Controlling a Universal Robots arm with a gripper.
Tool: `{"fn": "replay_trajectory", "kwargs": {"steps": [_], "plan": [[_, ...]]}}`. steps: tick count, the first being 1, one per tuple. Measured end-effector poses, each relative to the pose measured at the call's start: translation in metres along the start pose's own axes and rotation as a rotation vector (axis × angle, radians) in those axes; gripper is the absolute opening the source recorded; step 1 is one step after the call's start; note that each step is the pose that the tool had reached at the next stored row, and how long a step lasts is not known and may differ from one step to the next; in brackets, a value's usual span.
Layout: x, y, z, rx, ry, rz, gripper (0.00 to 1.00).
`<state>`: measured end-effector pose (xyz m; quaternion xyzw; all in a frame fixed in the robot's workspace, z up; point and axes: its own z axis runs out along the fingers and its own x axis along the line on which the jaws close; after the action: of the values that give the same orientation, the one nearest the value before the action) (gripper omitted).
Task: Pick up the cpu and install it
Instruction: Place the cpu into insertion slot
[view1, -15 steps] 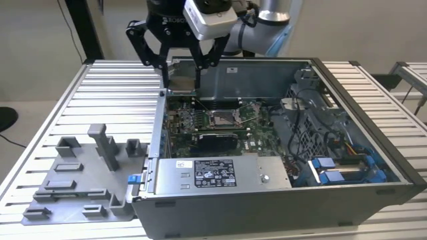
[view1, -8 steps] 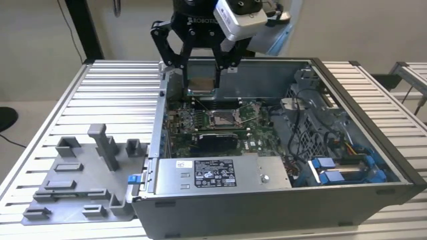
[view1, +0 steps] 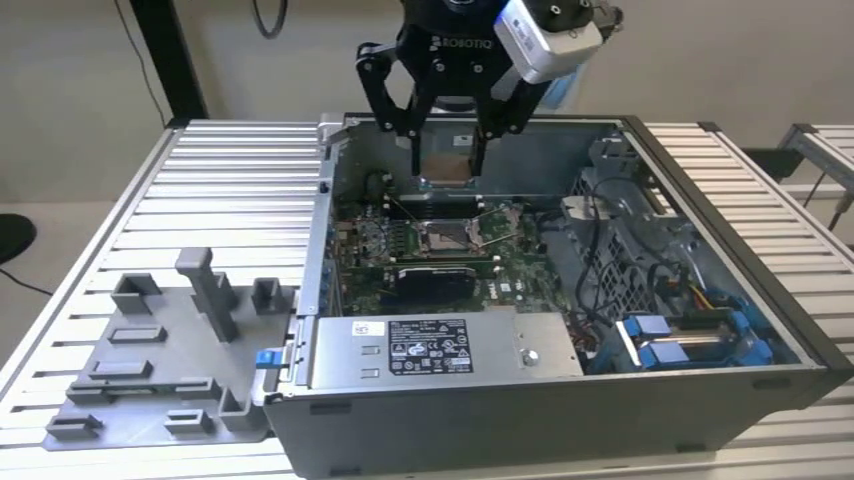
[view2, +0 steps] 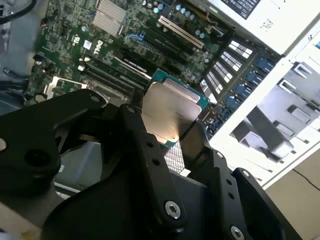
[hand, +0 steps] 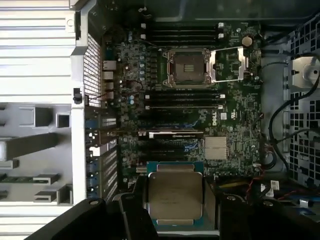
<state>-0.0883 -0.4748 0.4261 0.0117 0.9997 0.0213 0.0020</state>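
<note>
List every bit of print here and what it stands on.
On the grey box, a label: too small to read.
On the pincer body: a brand mark, left unquoted.
On the motherboard: a brand logo, left unquoted.
On the cpu lid: no legible print.

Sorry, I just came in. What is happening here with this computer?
A robot arm is working over an open computer case. Its gripper holds the cpu between its fingers, up above the green board. The socket on the board stands open and empty, so the cpu is not yet installed.
</note>
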Motion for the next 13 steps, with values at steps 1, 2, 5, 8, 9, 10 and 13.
{"fn": "replay_trajectory", "kwargs": {"steps": [1, 2, 5, 8, 9, 10, 13], "plan": [[-0.0048, 0.0001, 0.0001, 0.0, 0.0002, 0.0, 0.0], [-0.0091, 0.0002, 0.0001, 0.0, 0.0004, 0.0, 0.0], [-0.0229, 0.0005, 0.0003, 0.0001, 0.001, 0.0, 0.0], [-0.0358, 0.0008, 0.0005, 0.0001, 0.0014, 0.0, 0.0], [-0.0366, 0.0008, 0.0005, 0.0, 0.0016, 0.0, 0.0], [-0.0366, 0.0008, 0.0005, 0.0, 0.0015, 0.0, 0.0], [-0.0367, 0.0033, 0.0007, 0.0, 0.0015, 0.0, 0.0]]}}
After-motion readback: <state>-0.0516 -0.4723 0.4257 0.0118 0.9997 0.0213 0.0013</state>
